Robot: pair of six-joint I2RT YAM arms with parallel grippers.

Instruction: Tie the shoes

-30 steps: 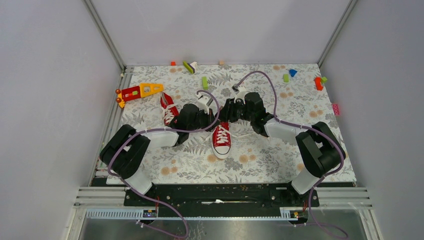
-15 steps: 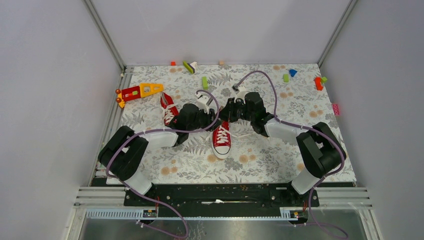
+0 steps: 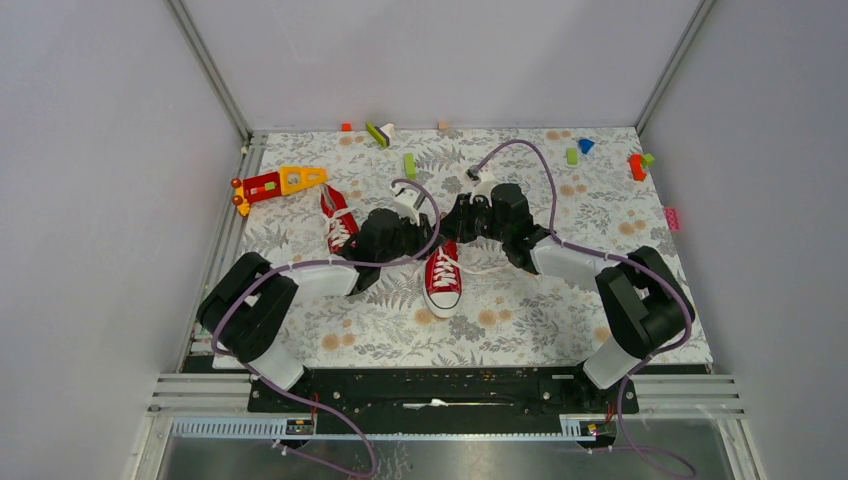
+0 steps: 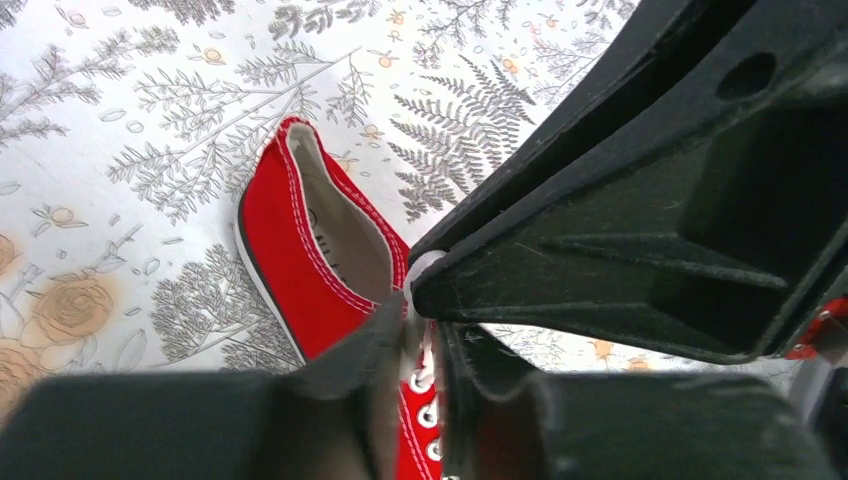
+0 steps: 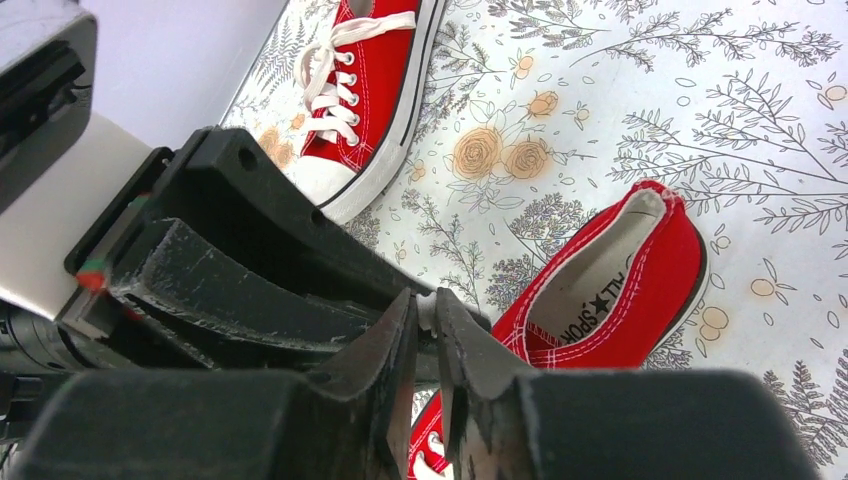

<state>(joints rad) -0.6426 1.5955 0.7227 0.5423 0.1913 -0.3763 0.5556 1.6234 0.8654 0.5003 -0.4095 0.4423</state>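
The left gripper (image 4: 418, 320) is closed on a white lace (image 4: 420, 268). The shoe (image 4: 300, 265) lies directly beneath its fingertips. The right gripper (image 5: 427, 308) meets it tip to tip, with jaws drawn together; whether they hold any lace cannot be told. The claws should draw apart evenly, under steady tension, without lifting the shoe.

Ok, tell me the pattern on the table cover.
The table cover is white with grey ferns and orange roses; clearest in the right wrist view.

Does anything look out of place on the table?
The red sneakers are split: one sneaker sits mid-table, the other sneaker lies apart toward the left arm's side, angled. Toy blocks are scattered along the far edge.
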